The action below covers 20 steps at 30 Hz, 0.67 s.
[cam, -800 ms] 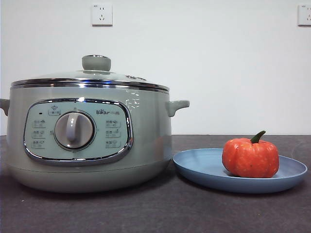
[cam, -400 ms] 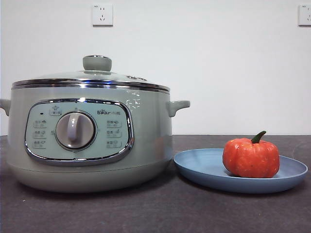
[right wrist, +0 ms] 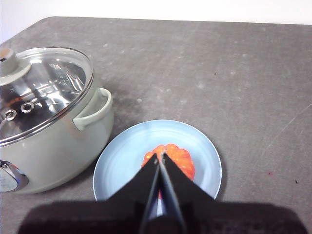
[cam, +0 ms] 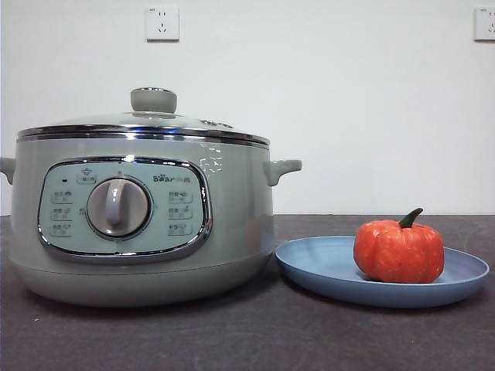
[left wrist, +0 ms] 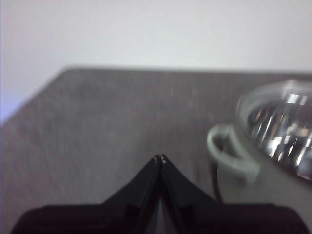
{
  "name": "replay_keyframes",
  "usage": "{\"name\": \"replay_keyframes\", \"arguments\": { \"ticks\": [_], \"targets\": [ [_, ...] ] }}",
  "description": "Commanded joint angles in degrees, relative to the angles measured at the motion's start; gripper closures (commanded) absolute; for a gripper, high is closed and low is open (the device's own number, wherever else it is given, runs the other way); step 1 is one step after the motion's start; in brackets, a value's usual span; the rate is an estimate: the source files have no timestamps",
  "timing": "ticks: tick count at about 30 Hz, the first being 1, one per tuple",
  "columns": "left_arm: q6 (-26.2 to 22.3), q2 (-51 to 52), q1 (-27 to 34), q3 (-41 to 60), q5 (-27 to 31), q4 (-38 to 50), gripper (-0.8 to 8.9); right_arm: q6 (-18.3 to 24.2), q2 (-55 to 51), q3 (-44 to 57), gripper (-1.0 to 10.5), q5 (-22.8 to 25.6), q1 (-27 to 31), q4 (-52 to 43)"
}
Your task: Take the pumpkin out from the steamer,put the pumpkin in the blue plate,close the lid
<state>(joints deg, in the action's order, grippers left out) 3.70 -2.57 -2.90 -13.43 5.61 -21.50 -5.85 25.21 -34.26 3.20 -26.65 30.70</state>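
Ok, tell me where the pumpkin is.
The pumpkin sits on the blue plate, right of the steamer in the front view.

The steamer (cam: pixel 143 220) stands on the table (cam: pixel 247 340) at the left of the front view, with the lid (cam: pixel 147 124) seated on its rim and the knob (cam: pixel 153 100) on top at the lid's middle. Just beside it on the right lies the blue plate (cam: pixel 325 267) — its near edge close to the steamer's wall, below the side handle (cam: pixel 282 168). The pumpkin (cam: pixel 398 251) sits on the plate, toward the side away from the steamer, stem up. On the wall (cam: pixel 348 100) behind, one socket (cam: pixel 162 23) is above the steamer and another (cam: pixel 485 23) at the far right — both well above the table.
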Motion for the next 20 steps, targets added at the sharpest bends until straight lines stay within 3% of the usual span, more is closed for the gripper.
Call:
{"name": "replay_keyframes", "arguments": {
  "ticks": [1, 6, 20],
  "targets": [
    [0.79, 0.98, 0.26, 4.26, -0.04, 2.69, 8.17, -0.72, -0.04, 0.48, 9.6, 0.20, -0.09, -0.15],
    [1.11, 1.01, 0.31, 9.49, -0.04, 7.19, 8.16, -0.72, -0.04, 0.48, 9.6, 0.17, -0.09, -0.15],
    [1.20, 0.96, 0.35, 12.02, 0.00, 7.82, 8.16, -0.72, -0.04, 0.48, 9.6, 0.20, -0.09, -0.13]
  ]
}}
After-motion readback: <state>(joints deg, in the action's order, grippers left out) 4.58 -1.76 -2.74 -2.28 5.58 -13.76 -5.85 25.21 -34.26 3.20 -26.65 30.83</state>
